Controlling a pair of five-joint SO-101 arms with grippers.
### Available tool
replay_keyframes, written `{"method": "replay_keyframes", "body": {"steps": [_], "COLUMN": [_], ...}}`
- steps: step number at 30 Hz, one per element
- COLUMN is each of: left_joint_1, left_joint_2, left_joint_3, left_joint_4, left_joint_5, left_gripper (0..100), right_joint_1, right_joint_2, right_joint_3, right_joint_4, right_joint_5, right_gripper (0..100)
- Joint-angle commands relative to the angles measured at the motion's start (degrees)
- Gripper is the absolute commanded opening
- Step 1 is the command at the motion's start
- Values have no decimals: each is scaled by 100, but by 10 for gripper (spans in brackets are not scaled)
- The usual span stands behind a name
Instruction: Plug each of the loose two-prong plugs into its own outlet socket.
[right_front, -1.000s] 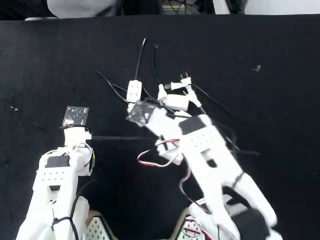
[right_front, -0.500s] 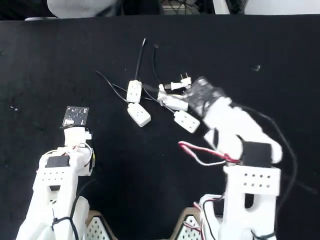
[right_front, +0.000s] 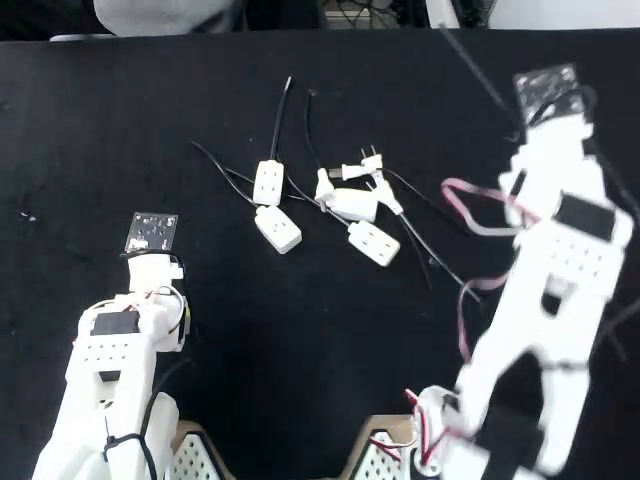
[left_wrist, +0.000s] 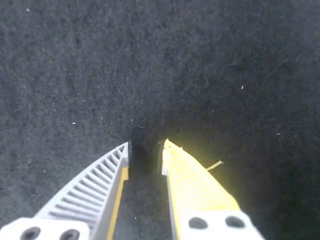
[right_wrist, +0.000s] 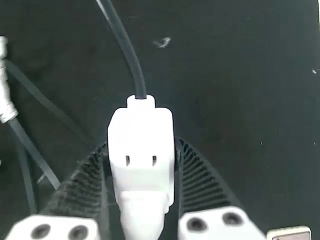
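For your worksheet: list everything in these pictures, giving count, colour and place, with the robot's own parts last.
Table: one, black, under everything.
Outlet sockets: three clear ones, white, mid-table; a fourth white body beside them may be another.
Held socket: one, white, two slots, in the right gripper.
Two-prong plug: at least one, white, behind the sockets.
Cables: several, black, running from those pieces.
Left gripper: one, grey and yellow fingers slightly apart, over bare table.
Right gripper: one, dark fingers, closed on the held socket.

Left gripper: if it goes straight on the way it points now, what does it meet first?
Likely just the bare black table: the left gripper points at it, with nothing else in that line. How near the surface lies is unclear.
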Motion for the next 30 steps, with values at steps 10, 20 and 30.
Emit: {"method": "replay_keyframes", "body": {"steps": [10,20,30], "left_joint_1": [31,31,31], "left_joint_2": [-26,-26,-26], "left_joint_3": [-22,-13,-13], "left_joint_4": [-44,-44,-44], "left_joint_5": [35,35,35], "left_gripper": [116,116,116], "right_joint_1": [211,404,765], "right_joint_2": [3723,6062,7626], "right_joint_3": [-3240,-5947,-7864], "right_joint_4": [-545,-325,273], "right_joint_5": [114,114,114], "right_gripper": [11,11,30]}}
